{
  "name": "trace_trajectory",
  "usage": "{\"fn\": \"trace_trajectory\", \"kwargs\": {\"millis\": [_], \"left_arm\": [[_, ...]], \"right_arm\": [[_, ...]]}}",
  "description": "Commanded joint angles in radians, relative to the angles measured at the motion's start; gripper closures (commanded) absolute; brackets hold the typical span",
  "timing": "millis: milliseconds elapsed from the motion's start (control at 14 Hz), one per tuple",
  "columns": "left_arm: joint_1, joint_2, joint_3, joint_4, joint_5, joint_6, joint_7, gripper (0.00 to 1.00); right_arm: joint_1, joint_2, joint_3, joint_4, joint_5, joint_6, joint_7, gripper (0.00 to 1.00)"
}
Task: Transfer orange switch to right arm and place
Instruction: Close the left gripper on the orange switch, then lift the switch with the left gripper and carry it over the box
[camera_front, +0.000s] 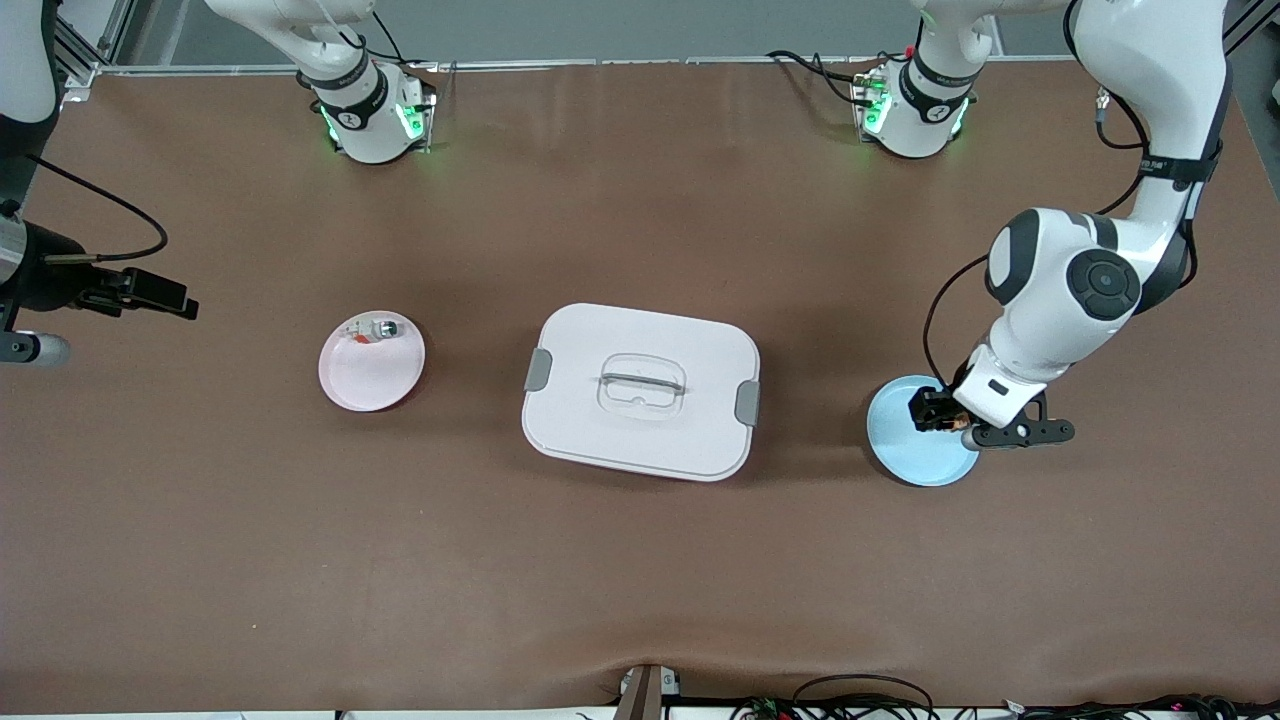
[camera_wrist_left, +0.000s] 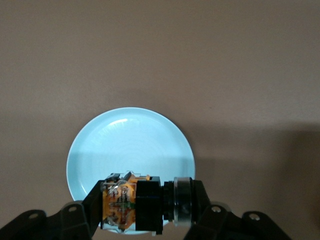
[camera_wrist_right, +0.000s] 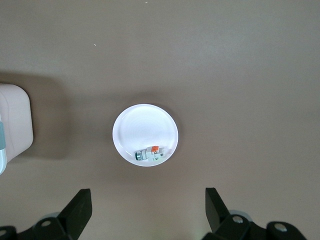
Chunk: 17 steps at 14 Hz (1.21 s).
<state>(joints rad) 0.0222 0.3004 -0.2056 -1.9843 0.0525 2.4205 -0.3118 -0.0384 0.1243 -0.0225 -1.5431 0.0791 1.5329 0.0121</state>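
Left end effector (camera_front: 946, 422) over blue plate (camera_front: 912, 462)

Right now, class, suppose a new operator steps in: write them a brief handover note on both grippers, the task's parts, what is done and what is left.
Left gripper: shut on the orange switch, over the blue plate at the left arm's end of the table.
Right gripper: open and holding nothing, up over the pink plate, waiting.
Pink plate holds a whitish part; a white lidded box sits between the two plates.
Done: switch grasped.
Left: hand the switch to the right arm, then place it.
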Motion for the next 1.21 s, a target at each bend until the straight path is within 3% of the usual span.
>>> {"fn": "trace_trajectory", "kwargs": {"millis": [0,357,714,1143], "left_arm": [[0.001,-0.027,-0.050,0.064,0.000,-0.099,-0.126,1.00],[-0.001,-0.015,-0.172,0.177,-0.041,-0.182,-0.412,1.00],[-0.027,-0.003,-0.258,0.257,-0.138,-0.182,-0.729,1.00],[-0.172,0.046,-0.267,0.373,-0.143,-0.184,-1.134,1.00]], "right_arm": [[-0.011,-0.009,0.003,-0.005,0.011,0.003,-0.012,0.00],[-0.003,-0.009,0.001,0.000,-0.062,0.010,-0.001,0.00],[-0.005,-0.009,0.004,-0.002,-0.065,0.004,-0.001,0.00],[0.011,-0.009,0.006,0.000,-0.051,0.001,-0.011,0.00]]}}
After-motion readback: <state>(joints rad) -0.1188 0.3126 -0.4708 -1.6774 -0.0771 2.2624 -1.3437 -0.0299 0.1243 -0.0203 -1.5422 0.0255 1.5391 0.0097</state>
